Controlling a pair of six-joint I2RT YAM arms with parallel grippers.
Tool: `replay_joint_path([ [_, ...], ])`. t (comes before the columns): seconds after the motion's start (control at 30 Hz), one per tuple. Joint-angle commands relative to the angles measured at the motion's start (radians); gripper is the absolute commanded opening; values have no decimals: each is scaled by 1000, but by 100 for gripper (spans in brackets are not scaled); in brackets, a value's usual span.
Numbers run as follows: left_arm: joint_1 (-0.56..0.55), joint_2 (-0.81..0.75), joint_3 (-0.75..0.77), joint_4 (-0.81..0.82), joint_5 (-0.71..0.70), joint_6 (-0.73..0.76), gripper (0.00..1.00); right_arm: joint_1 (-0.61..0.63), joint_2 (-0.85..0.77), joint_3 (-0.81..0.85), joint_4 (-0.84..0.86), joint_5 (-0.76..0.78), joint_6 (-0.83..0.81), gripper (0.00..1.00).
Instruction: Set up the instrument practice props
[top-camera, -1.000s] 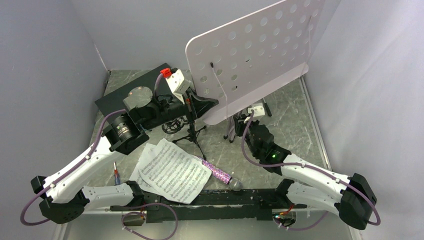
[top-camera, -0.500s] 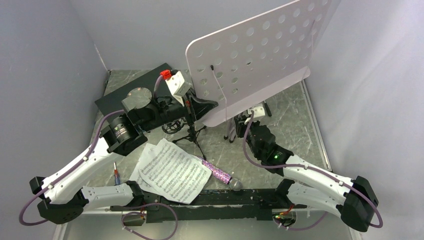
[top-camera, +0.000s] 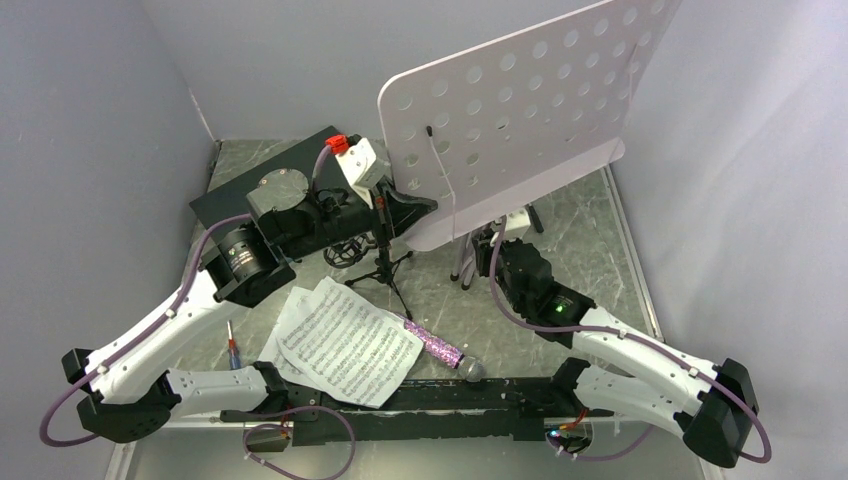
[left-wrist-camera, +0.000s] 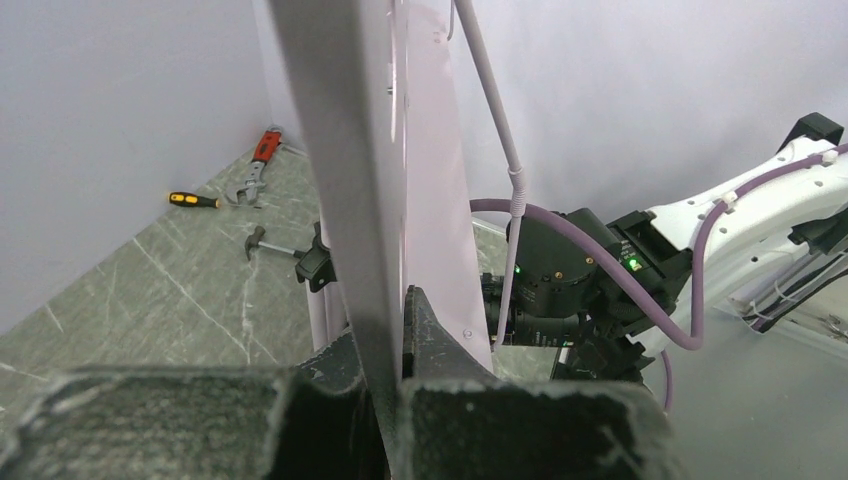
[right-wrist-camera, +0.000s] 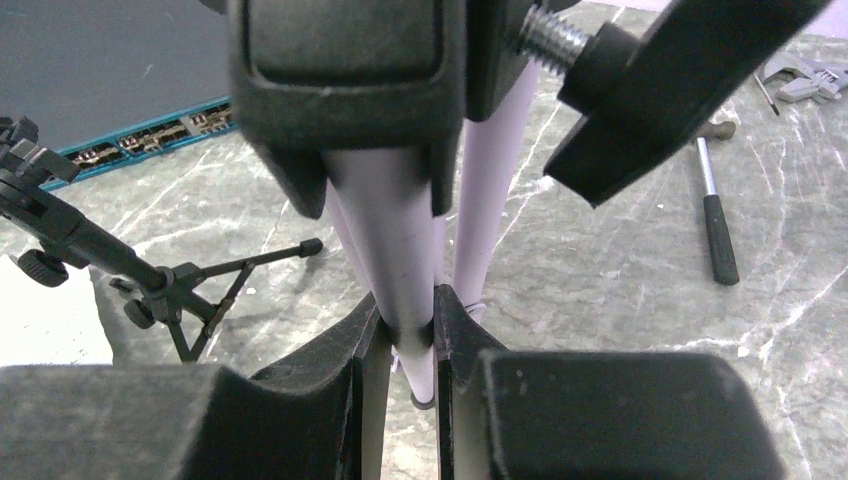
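The music stand (top-camera: 510, 120), a flat pale-lilac plate punched with round holes, stands tilted at the back of the veined stone-look table (top-camera: 580, 260). The left gripper (left-wrist-camera: 398, 320) is clenched on the plate's thin lower edge. The right gripper (right-wrist-camera: 405, 320) grasps a smooth round leg tube of the stand. Two white printed sheet-music pages (top-camera: 345, 345) lie overlapped near the front. The spindly black mic stand (top-camera: 380, 262) is upright behind them. The purple glittery microphone (top-camera: 437, 348) lies just beside the pages.

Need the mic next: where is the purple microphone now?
In the top view the purple microphone lies flat at the table's near edge, centre, just right of the sheet-music pages.
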Motion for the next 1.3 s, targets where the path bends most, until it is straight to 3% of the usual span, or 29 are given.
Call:
replay_joint_path([
  [0.0,11,0,13,-78,-118,-29,3,2,-11,65,-48,12,17,0],
  [0.43,10,-52,4,19,-56,-46,3,2,4,37,-65,24,12,0],
  [0.67,11,-28,8,-20,-104,-41,3,2,-16,62,-83,-98,-9,0],
  [1.03,11,-6,16,-76,-191,-35,3,2,-43,68,-160,-123,-2,0],
  [1.27,10,0,4,-50,-101,-34,3,2,-65,1,-136,-78,16,0],
])
